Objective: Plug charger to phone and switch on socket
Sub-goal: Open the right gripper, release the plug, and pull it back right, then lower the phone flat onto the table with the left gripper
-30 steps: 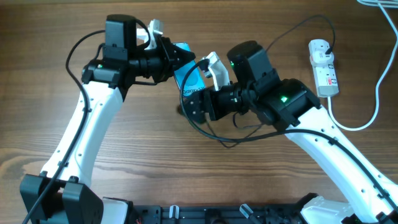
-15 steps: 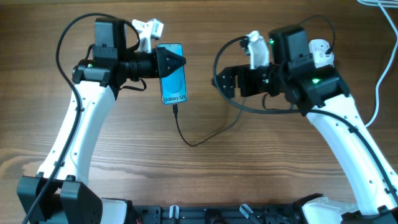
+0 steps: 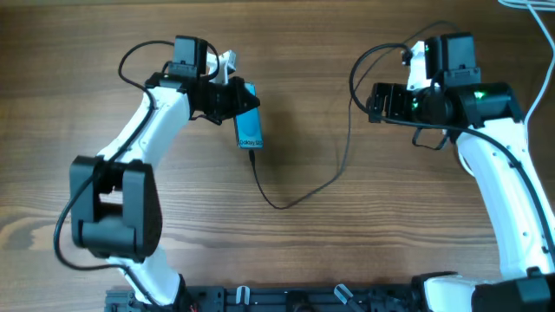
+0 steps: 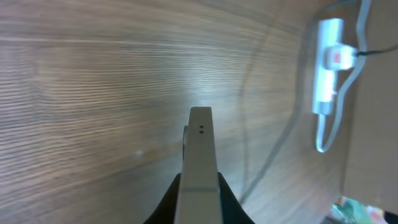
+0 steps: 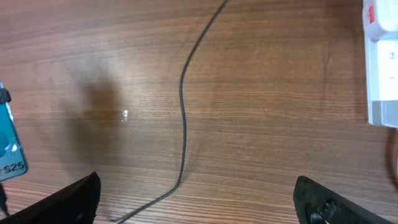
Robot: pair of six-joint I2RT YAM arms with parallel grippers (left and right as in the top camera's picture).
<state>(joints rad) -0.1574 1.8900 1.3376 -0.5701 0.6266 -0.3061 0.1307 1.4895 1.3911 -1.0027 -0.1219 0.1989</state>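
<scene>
The left gripper (image 3: pixel 234 104) is clamped on the phone (image 3: pixel 248 128), toward the far edge and left of centre (whether it touches the wood I cannot tell); the charger cable (image 3: pixel 299 198) looks seated in its near end and curves across mid-table toward the far right corner. There lies the power strip (image 5: pixel 380 68), hidden under the right arm from overhead; the right gripper (image 3: pixel 375 102) stands wide and empty. Laying the phone down on the table is the step in hand, I judge; then the switch: narrow the jaws; press one fingertip squarely on the red mark, clear of the cable.
</scene>
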